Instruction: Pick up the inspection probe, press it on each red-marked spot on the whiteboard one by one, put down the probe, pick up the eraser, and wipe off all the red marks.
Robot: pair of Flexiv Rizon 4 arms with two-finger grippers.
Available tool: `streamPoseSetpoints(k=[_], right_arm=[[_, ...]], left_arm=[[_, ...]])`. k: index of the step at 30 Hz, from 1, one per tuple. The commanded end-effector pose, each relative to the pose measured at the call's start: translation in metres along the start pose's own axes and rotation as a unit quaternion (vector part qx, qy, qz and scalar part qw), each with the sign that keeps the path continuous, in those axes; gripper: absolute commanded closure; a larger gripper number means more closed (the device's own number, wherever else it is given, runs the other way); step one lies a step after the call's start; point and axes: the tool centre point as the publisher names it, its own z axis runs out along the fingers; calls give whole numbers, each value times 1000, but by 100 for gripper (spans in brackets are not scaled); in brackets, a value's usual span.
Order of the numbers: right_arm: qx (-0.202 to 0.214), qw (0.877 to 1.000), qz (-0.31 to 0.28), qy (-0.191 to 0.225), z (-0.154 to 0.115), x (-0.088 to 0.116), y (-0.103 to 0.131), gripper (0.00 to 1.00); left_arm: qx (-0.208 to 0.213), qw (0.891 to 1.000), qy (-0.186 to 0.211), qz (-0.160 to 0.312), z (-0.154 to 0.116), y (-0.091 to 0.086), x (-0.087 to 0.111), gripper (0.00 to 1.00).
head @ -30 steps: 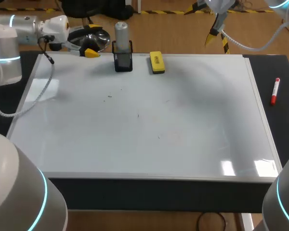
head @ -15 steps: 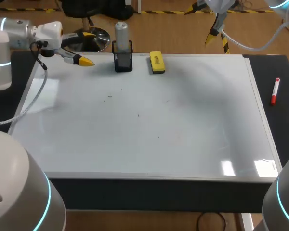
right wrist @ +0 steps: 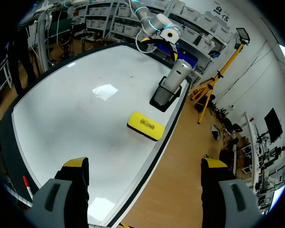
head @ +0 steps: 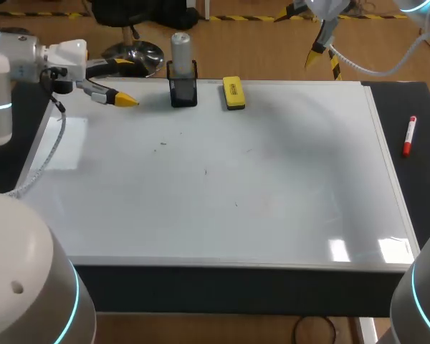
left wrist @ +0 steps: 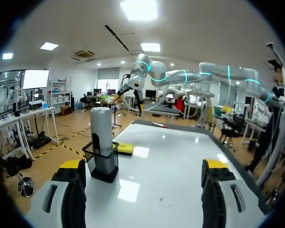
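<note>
The left arm (head: 14,61) and right arm (head: 424,301) are pale grey rounded shells with glowing cyan rings (head: 74,290). Behind the left pincer (left wrist: 145,173) sits a white wrist block (head: 68,54), trailing a thin grey cable (head: 46,154). Its fingers (left wrist: 73,202) are dark grey, yellow-capped, with pale slots.

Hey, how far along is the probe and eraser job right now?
Nothing in hand: left gripper and right gripper are open, empty. The grey cylindrical probe stands in its black mesh holder; the yellow block eraser lies on the whiteboard. Only faint specks show, no clear red marks, so wiping looks done, or nothing has begun.
</note>
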Motion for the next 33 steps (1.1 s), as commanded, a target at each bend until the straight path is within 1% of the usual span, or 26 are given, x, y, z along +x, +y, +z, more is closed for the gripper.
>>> streamPoseSetpoints(k=[1, 4, 5, 9, 33], right_arm=[[2, 1000, -1, 3, -1, -1, 0, 0], [2, 1000, -1, 3, -1, -1, 0, 0], [2, 1000, -1, 3, -1, -1, 0, 0], [2, 1000, -1, 3, -1, -1, 0, 0], [2, 1000, -1, 3, -1, -1, 0, 0]], left_arm=[[4, 982, -188, -9, 0, -2, 8, 0], [4, 982, -186, -11, 0, -2, 9, 0], [5, 985, -172, -8, 1, -2, 9, 0], [-2, 987, -162, -6, 3, -3, 9, 0], [-2, 987, -162, -6, 3, -3, 9, 0]])
